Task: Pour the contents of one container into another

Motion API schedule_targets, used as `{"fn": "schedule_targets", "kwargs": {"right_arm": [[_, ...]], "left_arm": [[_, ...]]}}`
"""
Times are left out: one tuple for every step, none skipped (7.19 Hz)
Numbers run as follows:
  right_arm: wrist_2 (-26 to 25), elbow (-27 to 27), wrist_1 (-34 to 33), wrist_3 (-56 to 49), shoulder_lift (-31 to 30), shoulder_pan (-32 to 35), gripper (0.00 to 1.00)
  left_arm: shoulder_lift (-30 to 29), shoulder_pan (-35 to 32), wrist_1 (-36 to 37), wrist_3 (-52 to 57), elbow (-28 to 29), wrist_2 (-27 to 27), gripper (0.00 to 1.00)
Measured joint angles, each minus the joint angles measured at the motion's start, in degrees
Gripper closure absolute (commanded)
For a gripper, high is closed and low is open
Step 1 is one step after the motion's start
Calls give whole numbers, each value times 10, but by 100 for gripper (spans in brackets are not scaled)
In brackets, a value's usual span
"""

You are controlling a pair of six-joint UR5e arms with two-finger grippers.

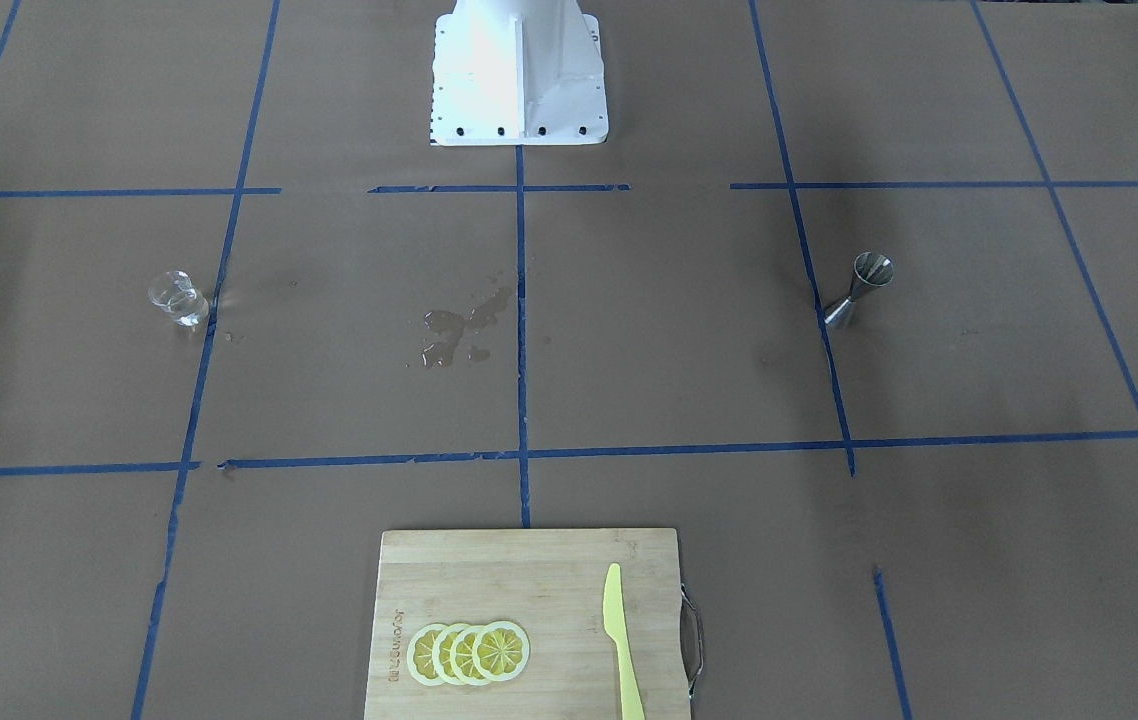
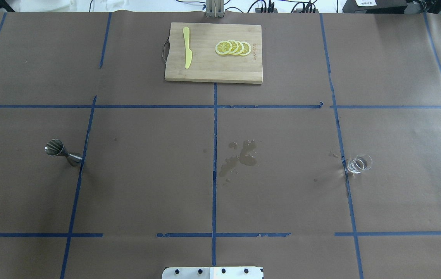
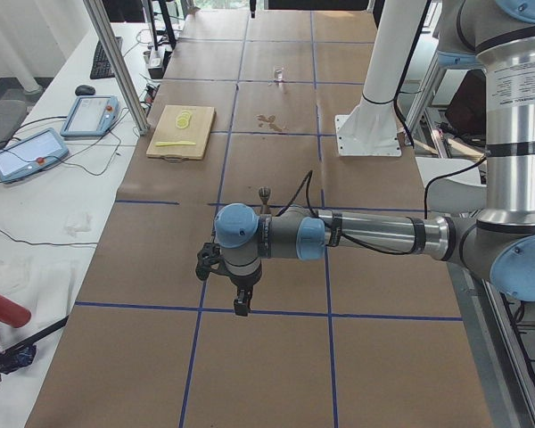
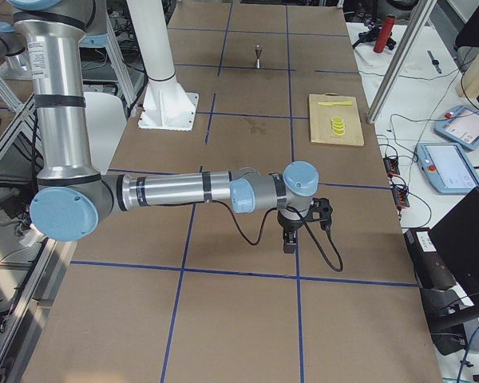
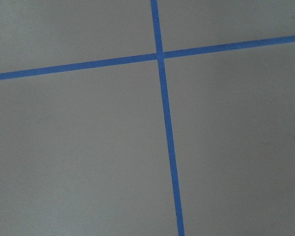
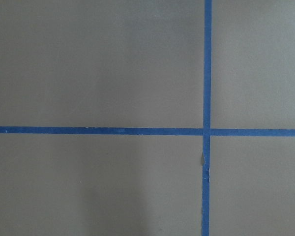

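The clear glass cup stands upright on the table's right side, on a blue tape line, and also shows in the front view. The steel hourglass jigger stands far off on the left side. Neither gripper is near them. My left gripper hangs above the paper beyond the table's left end region, seen only in the left side view. My right gripper hangs likewise at the right end. I cannot tell whether either is open or shut. Both wrist views show only paper and tape.
A wooden cutting board at the far middle edge carries a yellow knife and several lemon slices. A wet spill marks the paper near the centre. The white robot base stands at the near middle.
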Motion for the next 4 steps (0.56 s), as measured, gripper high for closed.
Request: {"fn": "schedule_targets", "kwargs": {"right_arm": [[0, 0, 0, 0, -1, 0, 0], [0, -1, 0, 0, -1, 0, 0], [0, -2, 1, 1, -2, 0, 0], [2, -3, 2, 2, -3, -1, 0]], "left_arm": [[-2, 0, 0, 0, -3, 1, 0], [-4, 1, -1, 0, -8, 3, 0], [-5, 1, -1, -1, -11, 3, 0], [-6, 1, -1, -1, -14, 2, 0]]}}
